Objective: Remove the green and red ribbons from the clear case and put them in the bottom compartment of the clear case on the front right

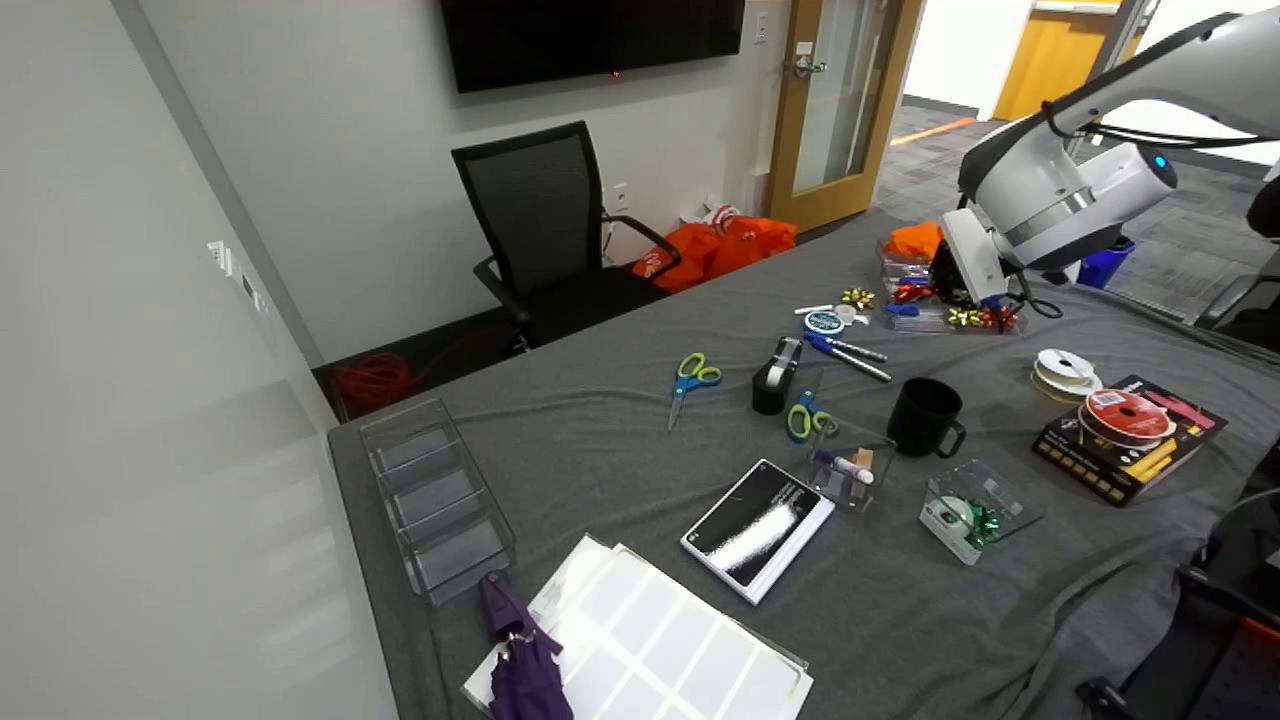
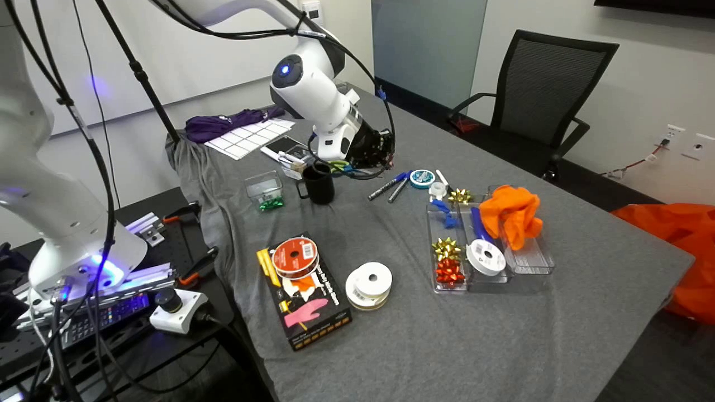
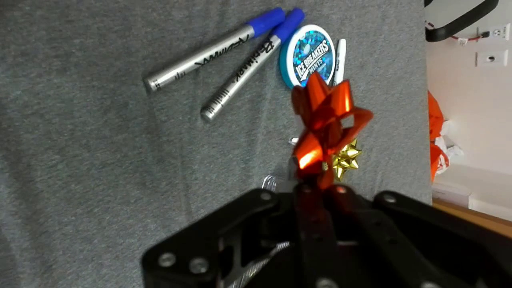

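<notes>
My gripper (image 3: 322, 189) is shut on a shiny red ribbon bow (image 3: 326, 116), held above the table in the wrist view. In an exterior view the red bow (image 1: 910, 293) shows beside the gripper (image 1: 932, 284); in both exterior views the fingers are mostly hidden. A green ribbon bow (image 2: 271, 204) lies in a small clear case (image 2: 252, 191); it also shows in an exterior view (image 1: 985, 522). The clear compartment case (image 2: 450, 288) holds a second red bow (image 2: 448, 272), a gold bow (image 2: 446, 248) and blue ribbon (image 2: 450, 221) in one compartment.
A black mug (image 2: 319, 185), markers (image 3: 200, 58) and a mint tin (image 3: 312, 56) stand near the gripper. A black box (image 2: 313, 321) bears a red spool (image 2: 295, 257); white spools (image 2: 373, 279) lie beside it. Orange cloth (image 2: 511, 215) lies on the compartment case. A gold bow (image 3: 347, 158) lies near the tin.
</notes>
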`<state>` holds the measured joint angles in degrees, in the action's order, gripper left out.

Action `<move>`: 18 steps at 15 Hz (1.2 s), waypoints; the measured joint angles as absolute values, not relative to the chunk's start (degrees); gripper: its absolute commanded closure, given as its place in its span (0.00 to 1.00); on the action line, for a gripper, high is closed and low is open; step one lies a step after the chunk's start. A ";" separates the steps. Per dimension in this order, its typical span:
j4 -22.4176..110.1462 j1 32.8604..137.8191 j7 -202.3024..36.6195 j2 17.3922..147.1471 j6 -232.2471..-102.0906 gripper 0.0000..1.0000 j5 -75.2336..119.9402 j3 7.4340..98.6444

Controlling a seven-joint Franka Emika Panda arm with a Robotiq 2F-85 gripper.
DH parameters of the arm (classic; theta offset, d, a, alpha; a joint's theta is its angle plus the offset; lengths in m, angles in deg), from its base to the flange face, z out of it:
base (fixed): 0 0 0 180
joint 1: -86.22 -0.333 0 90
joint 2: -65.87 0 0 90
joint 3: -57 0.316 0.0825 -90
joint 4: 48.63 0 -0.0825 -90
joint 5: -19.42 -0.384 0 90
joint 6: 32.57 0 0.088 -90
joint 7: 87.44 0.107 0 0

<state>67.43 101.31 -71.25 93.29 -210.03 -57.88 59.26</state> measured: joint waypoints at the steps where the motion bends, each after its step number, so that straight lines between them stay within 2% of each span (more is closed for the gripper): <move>1: 67.43 101.31 -71.25 93.29 -210.03 1.00 -57.87 59.26; 8: 64.76 103.50 -71.13 96.07 -209.41 1.00 -57.67 57.19; 18: 50.47 104.83 -66.12 112.15 -209.80 1.00 -57.54 52.52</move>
<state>50.47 104.83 -66.12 112.15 -209.80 -57.54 52.52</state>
